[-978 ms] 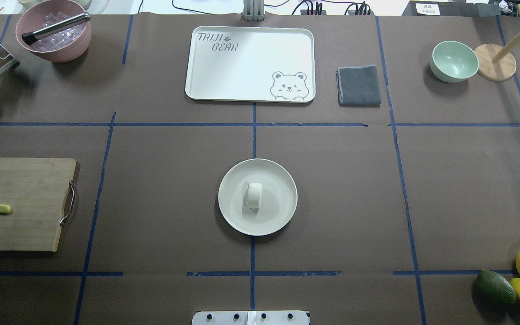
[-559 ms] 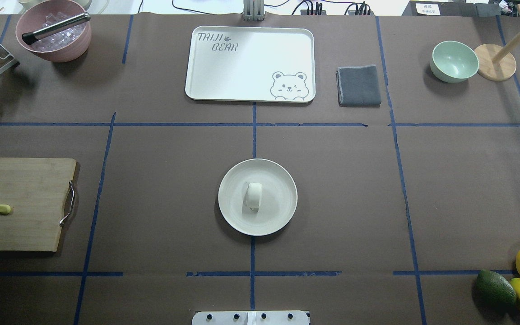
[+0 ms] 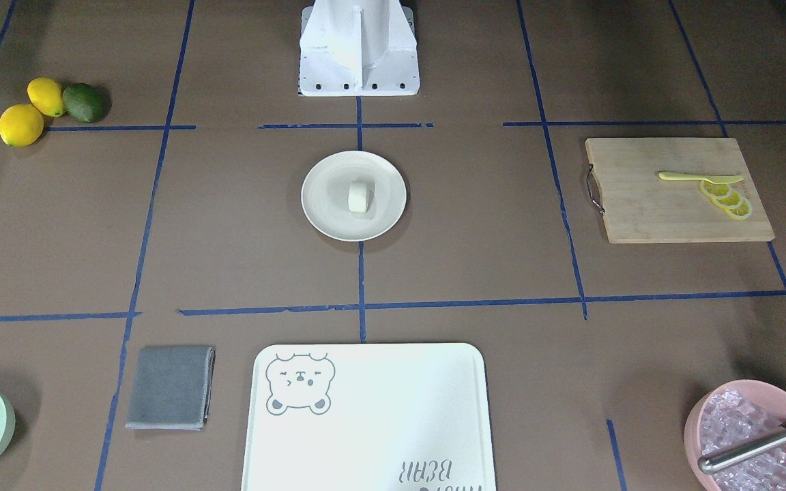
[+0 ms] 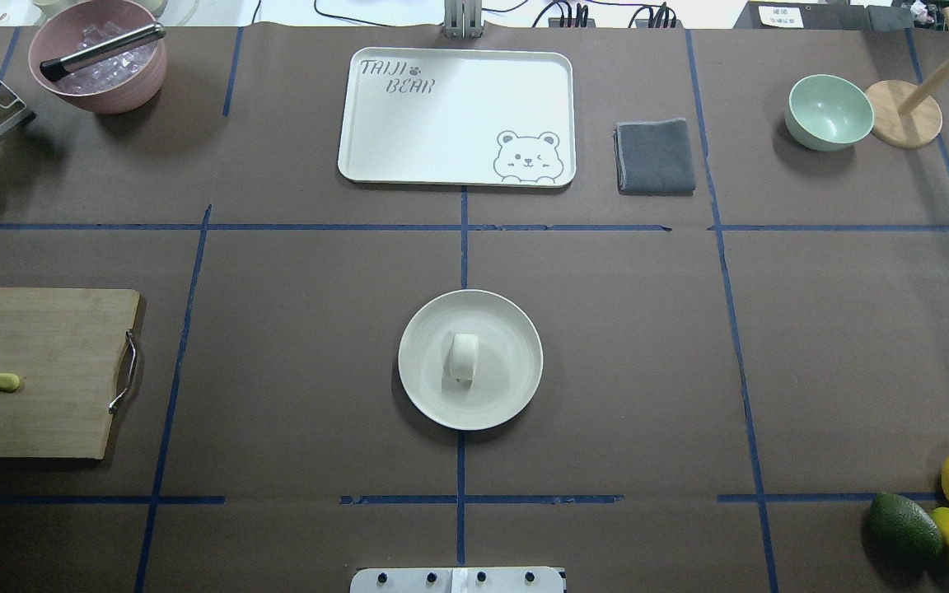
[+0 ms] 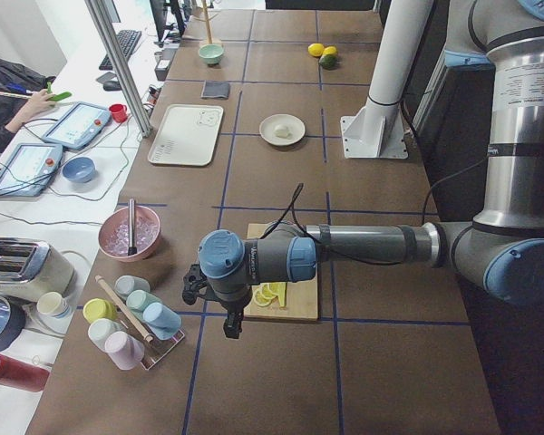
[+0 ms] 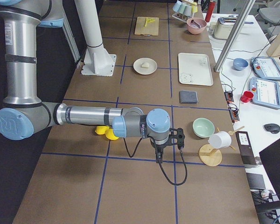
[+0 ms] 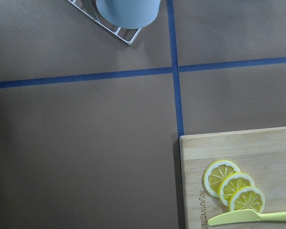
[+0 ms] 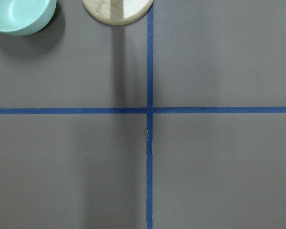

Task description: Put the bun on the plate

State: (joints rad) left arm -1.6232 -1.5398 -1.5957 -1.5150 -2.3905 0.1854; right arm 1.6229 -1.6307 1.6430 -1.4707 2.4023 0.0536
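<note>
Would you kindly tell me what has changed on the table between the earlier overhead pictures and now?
Nothing has visibly changed. The small white cylindrical bun lies near the middle of the round cream-white plate, exactly as it did before, and nothing else in the overhead view has shifted.

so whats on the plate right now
Only the bun, resting near the middle of the plate. The rest of the plate's surface shows bare. The patch directly under the bun is covered, so that spot cannot be checked.
</note>
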